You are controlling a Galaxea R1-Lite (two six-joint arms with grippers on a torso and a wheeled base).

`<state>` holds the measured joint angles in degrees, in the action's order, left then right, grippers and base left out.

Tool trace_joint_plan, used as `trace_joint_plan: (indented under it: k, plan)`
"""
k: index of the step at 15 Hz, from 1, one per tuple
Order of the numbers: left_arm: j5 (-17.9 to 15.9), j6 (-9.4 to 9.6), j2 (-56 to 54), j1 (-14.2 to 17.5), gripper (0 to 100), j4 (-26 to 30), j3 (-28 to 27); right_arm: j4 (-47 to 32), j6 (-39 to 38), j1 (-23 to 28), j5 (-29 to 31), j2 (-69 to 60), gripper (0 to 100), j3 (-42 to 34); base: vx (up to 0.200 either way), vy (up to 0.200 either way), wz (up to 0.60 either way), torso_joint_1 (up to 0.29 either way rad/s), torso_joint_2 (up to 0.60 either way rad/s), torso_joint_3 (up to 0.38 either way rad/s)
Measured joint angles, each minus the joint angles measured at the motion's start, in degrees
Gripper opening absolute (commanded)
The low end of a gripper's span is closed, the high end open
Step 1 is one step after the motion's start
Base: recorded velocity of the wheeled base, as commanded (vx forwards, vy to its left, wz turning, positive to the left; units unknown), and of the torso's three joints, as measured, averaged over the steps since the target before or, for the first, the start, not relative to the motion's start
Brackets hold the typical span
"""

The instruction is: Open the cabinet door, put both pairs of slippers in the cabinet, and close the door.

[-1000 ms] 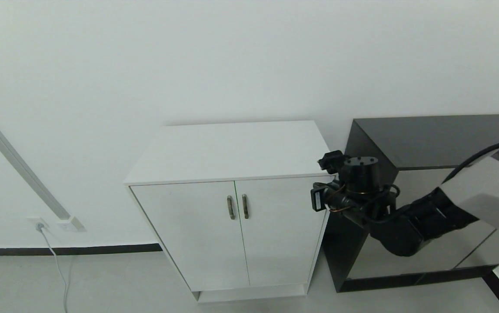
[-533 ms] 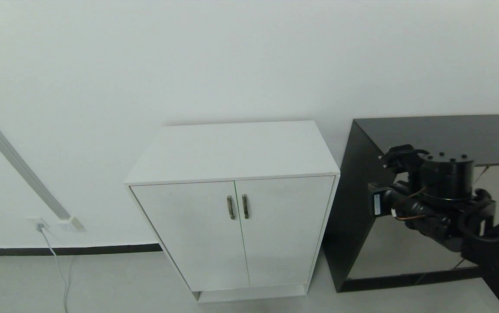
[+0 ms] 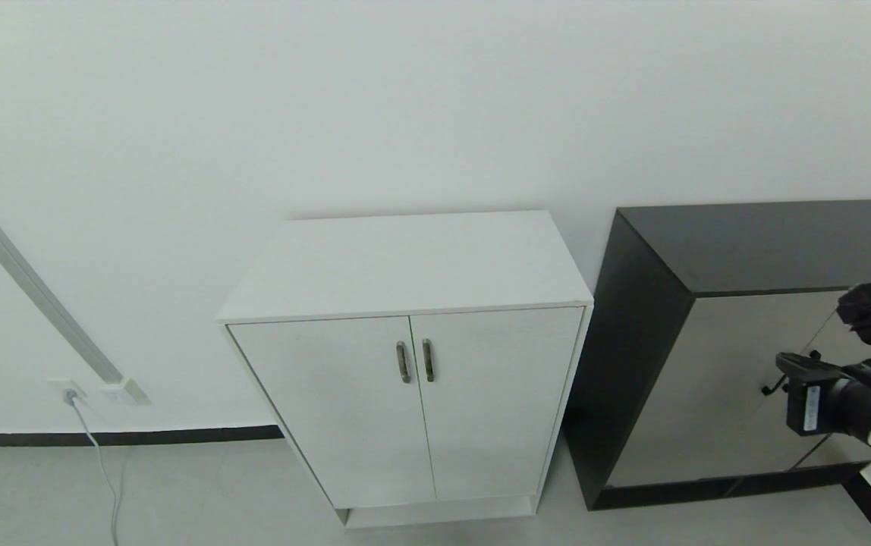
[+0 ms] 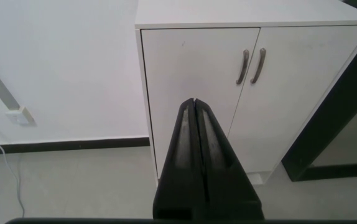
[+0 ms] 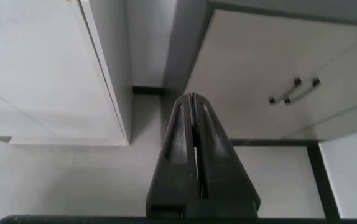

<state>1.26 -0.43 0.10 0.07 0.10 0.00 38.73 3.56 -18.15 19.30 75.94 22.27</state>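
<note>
Item: white cabinet [image 3: 405, 265], against the wall, just beside a dark sideboard [image 3: 746, 235]; both doors shut. Left gripper [image 4: 194, 101], right gripper [image 5: 193, 95]: jaws pressed together, empty (probably parked, nothing to carry), left one facing the handles [image 4: 244, 67]

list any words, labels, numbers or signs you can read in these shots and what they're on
No text can be read here.
White sticker on the right arm: print too small to read.
White cabinet, its handles, the black cabinet and the wall socket: no markings visible.
</note>
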Motion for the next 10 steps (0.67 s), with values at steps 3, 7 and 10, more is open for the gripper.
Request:
trace_joint_plan:
  k: [3, 7, 10]
  plan:
    - [-0.04, 0.0, 0.0, 0.0, 0, 0.01, 0.0, -9.39, 0.07, 0.24, -0.45, -10.67, 0, -3.23, 0.0, 0.0, 0.0, 0.0, 0.0, 0.0]
    - [-0.04, 0.0, 0.0, -0.02, 0, 0.06, 0.0, -27.12, 0.05, 0.24, -2.35, -27.19, 0, -4.86, 0.0, 0.0, 0.0, 0.0, 0.0, 0.0]
    - [-0.04, 0.0, 0.0, 0.0, 0, 0.01, 0.0, -36.95, 0.02, 0.24, -4.5, -37.63, 0, -5.39, 0.0, 0.0, 0.0, 0.0, 0.0, 0.0]
